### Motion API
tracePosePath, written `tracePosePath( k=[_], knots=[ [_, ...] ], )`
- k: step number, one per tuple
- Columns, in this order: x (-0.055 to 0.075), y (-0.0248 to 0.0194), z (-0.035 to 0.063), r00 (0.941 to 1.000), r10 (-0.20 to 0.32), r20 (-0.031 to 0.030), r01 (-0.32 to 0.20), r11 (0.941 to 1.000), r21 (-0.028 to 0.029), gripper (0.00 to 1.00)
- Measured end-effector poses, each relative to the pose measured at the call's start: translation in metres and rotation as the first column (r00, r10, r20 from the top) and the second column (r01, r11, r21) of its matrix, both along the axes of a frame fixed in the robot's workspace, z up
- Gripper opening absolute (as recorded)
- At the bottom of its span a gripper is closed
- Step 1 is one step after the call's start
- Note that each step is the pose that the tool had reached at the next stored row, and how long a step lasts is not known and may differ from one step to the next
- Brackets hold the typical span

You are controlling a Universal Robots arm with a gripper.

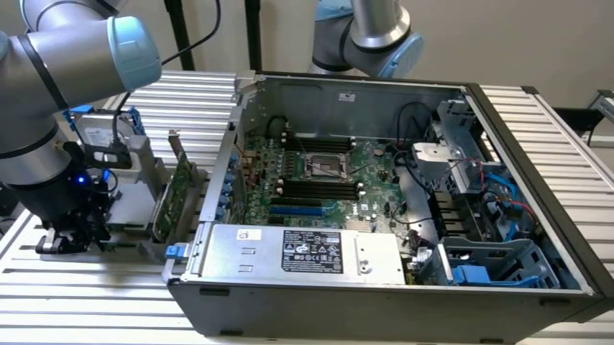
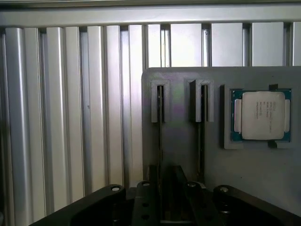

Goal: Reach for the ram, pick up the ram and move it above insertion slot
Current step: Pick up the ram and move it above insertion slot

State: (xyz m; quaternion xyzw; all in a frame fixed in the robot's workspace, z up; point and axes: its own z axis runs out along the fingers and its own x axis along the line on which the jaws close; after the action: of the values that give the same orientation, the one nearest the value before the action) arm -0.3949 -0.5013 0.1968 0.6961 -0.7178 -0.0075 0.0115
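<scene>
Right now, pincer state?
Pincer: open or closed cannot be told; it is low over the grey slotted plastic holder.

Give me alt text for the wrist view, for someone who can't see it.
The end effector hangs close over a grey holder plate with two narrow slots, on a ribbed metal table. A processor chip sits in a recess beside the slots.

Open computer case (image 1: 384,309) on a slatted metal bench (image 1: 86,302)
Inside the case a motherboard (image 1: 369,162) lies flat, with a labelled power supply (image 1: 240,251) along the near wall. Just outside the case wall, on the exterior view's left, a green expansion card (image 1: 171,201) stands upright, and a silver hard drive (image 1: 96,129) stands farther out.
</scene>
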Motion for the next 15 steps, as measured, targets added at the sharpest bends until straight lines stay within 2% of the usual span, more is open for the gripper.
tracePosePath(
  k=[4, 5, 10, 15],
  knots=[
    [0.0001, 0.0000, -0.0001, 1.0000, 0.010, 0.0002, -0.010, 1.0000, 0.0000, 0.25],
    [0.0001, 0.0000, -0.0001, 0.9999, 0.013, 0.0002, -0.013, 0.9999, -0.0003, 0.18],
    [0.0000, 0.0001, 0.0000, 0.9996, 0.028, 0.0000, -0.028, 0.9996, -0.0022, 0.14],
    [0.0000, 0.0004, 0.0000, 0.9986, 0.053, -0.0001, -0.053, 0.9986, -0.0055, 0.14]
  ],
)
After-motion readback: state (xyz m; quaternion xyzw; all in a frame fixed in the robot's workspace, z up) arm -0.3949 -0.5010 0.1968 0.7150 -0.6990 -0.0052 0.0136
